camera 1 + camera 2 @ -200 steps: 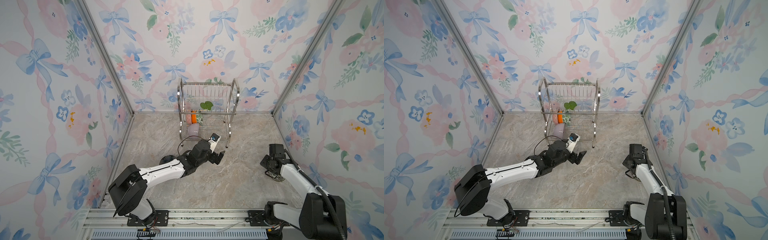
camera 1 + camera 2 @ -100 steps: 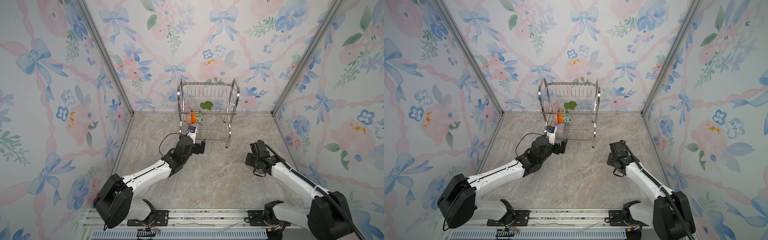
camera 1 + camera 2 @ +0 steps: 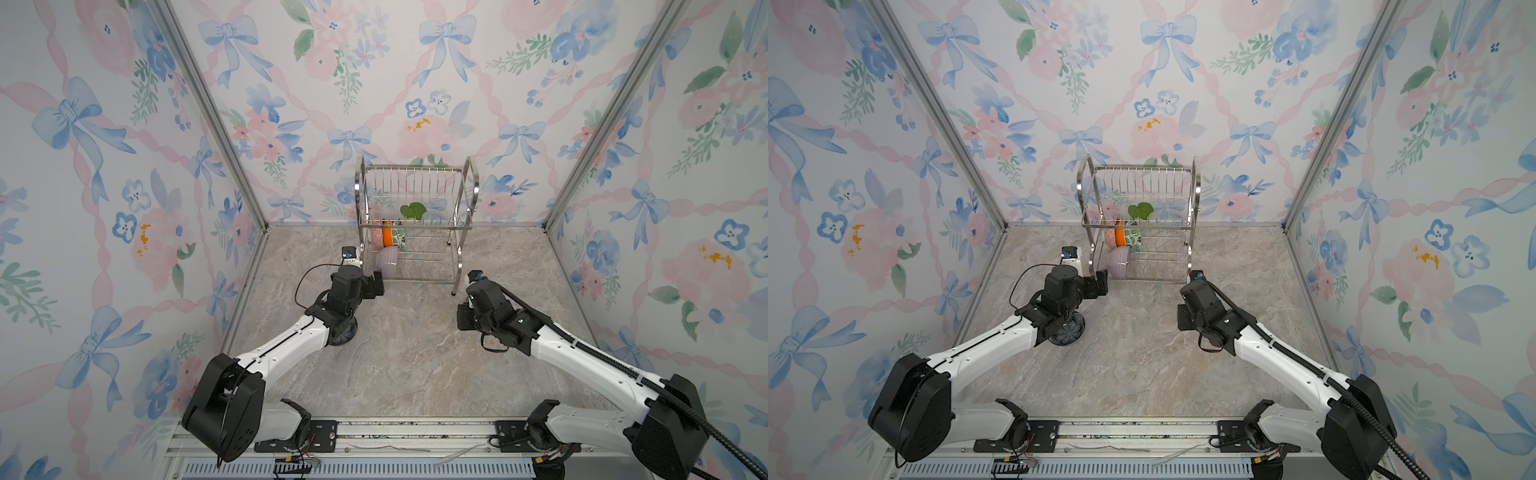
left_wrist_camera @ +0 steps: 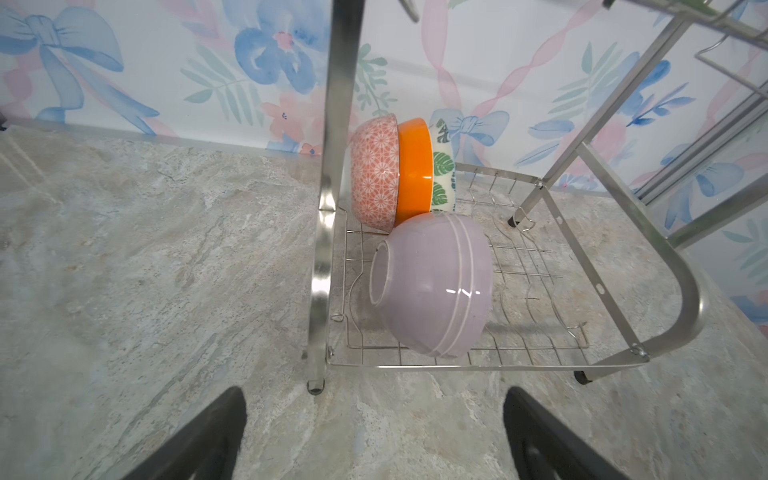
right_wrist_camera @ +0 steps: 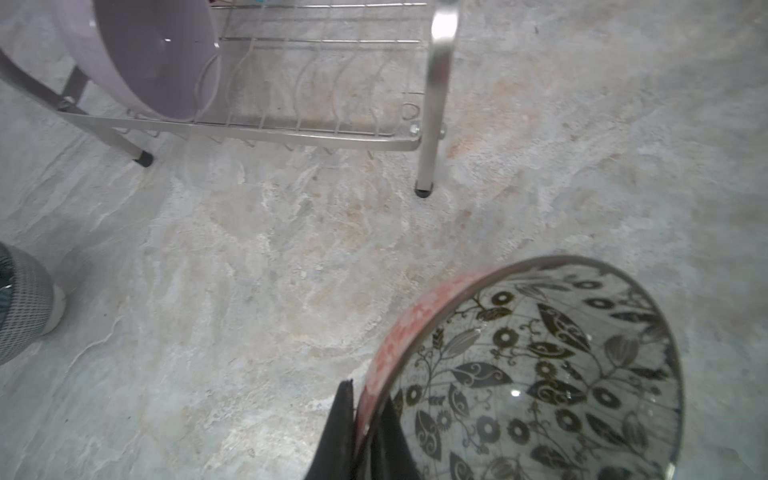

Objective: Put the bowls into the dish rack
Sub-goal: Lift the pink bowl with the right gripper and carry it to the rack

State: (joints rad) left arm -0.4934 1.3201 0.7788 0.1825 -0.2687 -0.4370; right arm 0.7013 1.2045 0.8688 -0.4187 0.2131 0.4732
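Left jaws: open wide, empty, near the dish rack [image 3: 360, 195].
Right jaws: pinching the rim of the black-flower bowl [image 5: 540, 374].
Lilac bowl [image 4: 432, 286]: on its side on the rack's bottom shelf.
Blue bowl [image 3: 1069, 332]: on the tabletop [image 3: 1142, 365].

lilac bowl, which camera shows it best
The left wrist view: the lilac bowl sits whole and close, on its side in the rack's lower tier. Both top views show it small and distant; the right wrist view catches only part of its inside.

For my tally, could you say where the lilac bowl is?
In both top views the lilac bowl sits front left on the rack's lower shelf, before the orange bowl.
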